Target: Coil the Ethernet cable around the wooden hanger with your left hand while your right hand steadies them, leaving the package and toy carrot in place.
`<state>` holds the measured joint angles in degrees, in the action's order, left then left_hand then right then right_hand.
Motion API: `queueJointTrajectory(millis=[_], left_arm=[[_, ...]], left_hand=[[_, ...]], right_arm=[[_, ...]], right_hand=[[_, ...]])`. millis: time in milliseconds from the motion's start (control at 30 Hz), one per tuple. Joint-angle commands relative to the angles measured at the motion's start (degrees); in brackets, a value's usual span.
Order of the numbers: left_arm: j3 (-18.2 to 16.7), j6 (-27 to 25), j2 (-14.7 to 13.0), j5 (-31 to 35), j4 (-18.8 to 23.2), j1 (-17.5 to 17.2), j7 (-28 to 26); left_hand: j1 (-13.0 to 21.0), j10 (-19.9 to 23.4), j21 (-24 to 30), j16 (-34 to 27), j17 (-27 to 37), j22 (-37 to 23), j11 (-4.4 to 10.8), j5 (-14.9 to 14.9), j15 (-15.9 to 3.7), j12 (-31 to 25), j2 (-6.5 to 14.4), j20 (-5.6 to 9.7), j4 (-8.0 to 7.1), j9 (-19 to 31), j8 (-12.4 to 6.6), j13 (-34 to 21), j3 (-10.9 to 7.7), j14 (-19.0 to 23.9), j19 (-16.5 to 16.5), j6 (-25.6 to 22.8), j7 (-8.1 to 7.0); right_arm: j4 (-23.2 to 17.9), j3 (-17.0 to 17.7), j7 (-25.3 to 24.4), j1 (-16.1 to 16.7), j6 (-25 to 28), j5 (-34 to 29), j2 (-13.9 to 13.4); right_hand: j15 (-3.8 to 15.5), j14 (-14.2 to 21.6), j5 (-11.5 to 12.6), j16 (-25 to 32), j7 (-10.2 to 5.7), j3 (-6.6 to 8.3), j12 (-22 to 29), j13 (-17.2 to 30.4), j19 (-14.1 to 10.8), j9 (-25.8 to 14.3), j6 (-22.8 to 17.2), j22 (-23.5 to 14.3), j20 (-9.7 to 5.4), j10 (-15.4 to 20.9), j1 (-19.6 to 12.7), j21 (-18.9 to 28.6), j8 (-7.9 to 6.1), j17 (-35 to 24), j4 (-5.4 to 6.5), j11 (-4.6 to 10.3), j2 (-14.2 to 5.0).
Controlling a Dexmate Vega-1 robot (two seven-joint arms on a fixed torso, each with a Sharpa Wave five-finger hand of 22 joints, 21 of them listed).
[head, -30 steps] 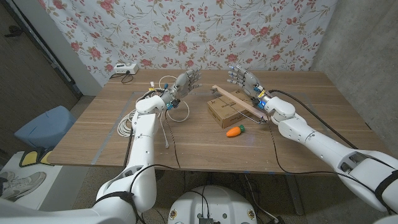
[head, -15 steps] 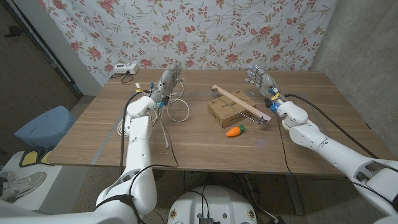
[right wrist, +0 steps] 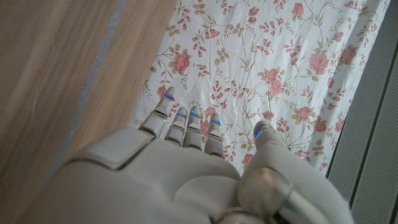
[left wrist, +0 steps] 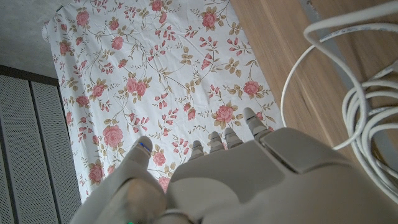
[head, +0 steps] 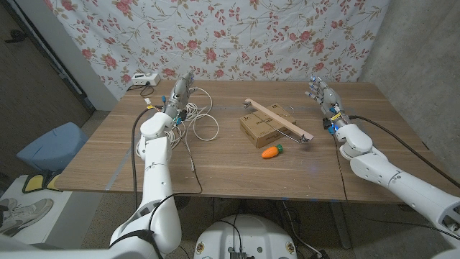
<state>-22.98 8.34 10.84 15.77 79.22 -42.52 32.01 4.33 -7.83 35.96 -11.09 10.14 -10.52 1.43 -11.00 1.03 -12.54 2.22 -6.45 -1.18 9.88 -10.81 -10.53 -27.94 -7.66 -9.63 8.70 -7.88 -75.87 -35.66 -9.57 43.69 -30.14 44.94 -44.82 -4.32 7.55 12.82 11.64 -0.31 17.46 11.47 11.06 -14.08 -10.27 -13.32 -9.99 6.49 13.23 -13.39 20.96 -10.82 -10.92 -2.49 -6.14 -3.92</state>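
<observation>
Though both hands are raised and holding nothing, the head view lays out the job plainly: the cable point(head: 195, 115) lies in loose white loops on the desk point(head: 237, 169) toward its far left, with one strand trailing down toward the near edge, and the left hand point(head: 180, 91) stands just beside those loops, fingers straight and pointing level toward the curtain. I cannot tell from here whether it touches a strand. The hanger point(head: 279, 121) rests slantwise across the package point(head: 260, 128), its metal hook at the middle of the bar, on the far side, and the carrot point(head: 272, 151) sits just in front of the package. The right hand point(head: 322, 94) is well apart from the hanger, off to the far right, fingers level and slightly spread.

By my judgement the cable is light, limp and a little springy – it will want to uncoil, so a pinch near one free end, then feeding it turn by turn, seems wise. The hanger looks stiff and light; a hold on the wooden bar near its end would steady it without nudging the package under it.

From the left wrist view, the fingers point(left wrist: 214, 144) reach toward the flowered curtain, extended with nothing between them, while the cable point(left wrist: 367, 118) curves over the wood off to one side – near, not grasped.

From the right wrist view, the fingers point(right wrist: 186, 121) are likewise extended and bare, lit blue at the tips, pointing toward the flowered curtain
</observation>
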Motion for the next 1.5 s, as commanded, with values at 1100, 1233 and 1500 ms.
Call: queueJointTrajectory(millis=[1100,1233,1500], left_arm=[[5.57,-0.14,-3.69,3.8,-0.66,1.4,-2.06],[5.51,0.29,-3.71,3.5,-0.93,1.38,-1.79],[5.34,0.62,-3.44,2.85,-0.17,0.56,-1.39]], left_hand=[[0.52,0.28,-0.66,0.06,0.16,-0.17,-0.21,-0.16,0.08,0.23,0.19,0.02,0.35,0.18,-0.27,-0.24,-0.09,0.37,0.28,-1.59,0.56],[0.52,0.31,-0.71,0.06,0.17,-0.18,-0.18,-0.16,0.06,0.24,0.2,0.01,0.36,0.18,-0.24,-0.24,-0.07,0.38,0.29,-1.63,0.56],[0.5,0.37,-0.82,0.09,0.17,-0.18,-0.2,-0.15,0.0,0.26,0.22,-0.07,0.38,0.19,-0.18,-0.24,-0.03,0.35,0.3,-1.71,0.47]], right_arm=[[-41.26,-34.38,-20.5,-23.7,41.95,-11.53,-32.31],[-45.26,-37.63,-21.59,-27.1,47.94,-12.47,-33.48],[-52.51,-43.14,-22.0,-33.08,59.92,-14.58,-34.75]], right_hand=[[-0.8,1.27,-0.57,0.3,0.05,0.49,0.27,0.25,-0.22,-0.31,0.05,-0.2,0.97,0.7,-2.96,-0.9,-0.29,-0.03,-2.97,0.23,1.22],[-0.63,1.42,-0.61,0.34,0.14,0.46,0.28,0.26,-0.33,-0.32,-0.02,-0.21,0.98,0.75,-3.14,-0.94,-0.31,-0.04,-3.19,0.41,1.39],[-0.25,1.62,-0.7,0.37,0.15,0.38,0.35,0.28,-0.84,-0.34,-0.16,-0.21,0.78,0.98,-3.55,-0.96,-0.36,-0.04,-3.68,0.45,1.85]])
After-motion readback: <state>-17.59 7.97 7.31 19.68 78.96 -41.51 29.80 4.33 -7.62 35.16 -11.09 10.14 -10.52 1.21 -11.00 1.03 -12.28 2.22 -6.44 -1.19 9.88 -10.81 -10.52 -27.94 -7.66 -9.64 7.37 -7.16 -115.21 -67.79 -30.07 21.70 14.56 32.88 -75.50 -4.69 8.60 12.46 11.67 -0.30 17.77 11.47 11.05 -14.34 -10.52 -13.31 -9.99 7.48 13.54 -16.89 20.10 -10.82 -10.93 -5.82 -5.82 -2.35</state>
